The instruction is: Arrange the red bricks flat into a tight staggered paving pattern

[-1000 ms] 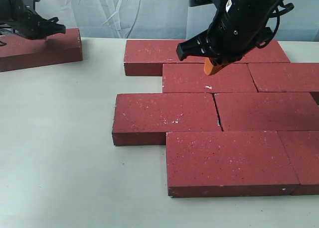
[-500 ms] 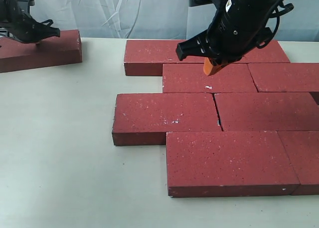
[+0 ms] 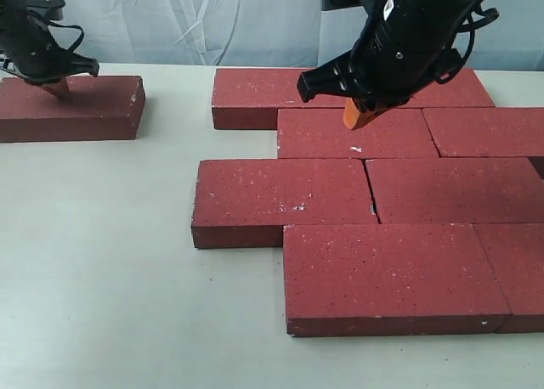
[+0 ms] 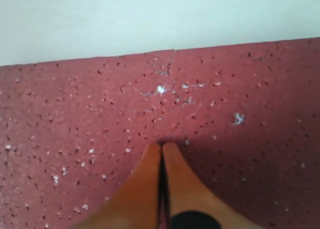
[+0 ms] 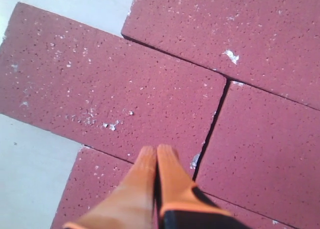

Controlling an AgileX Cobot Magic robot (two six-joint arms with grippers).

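Note:
Several red bricks (image 3: pixel 280 198) lie flat in staggered rows at the centre and right of the exterior view. One more red brick (image 3: pixel 81 109) lies apart at the far left. My left gripper (image 3: pixel 56 89) is shut, and its tips rest on that lone brick's top (image 4: pixel 100 104). My right gripper (image 3: pixel 354 117) is shut and empty. It hovers well above a second-row brick (image 3: pixel 382 138). In the right wrist view its orange fingertips (image 5: pixel 169 154) sit close to a seam between two bricks (image 5: pixel 100 84).
The pale table (image 3: pixel 102 279) lies bare between the lone brick and the paved group, and in front of both. A light cloth backdrop (image 3: pixel 212 19) hangs behind the table. The paved rows run off the right edge of the exterior view.
The lone left brick has turned from slanted to square with the table edge. My left gripper turned a little and points down onto it. The right gripper barely moved.

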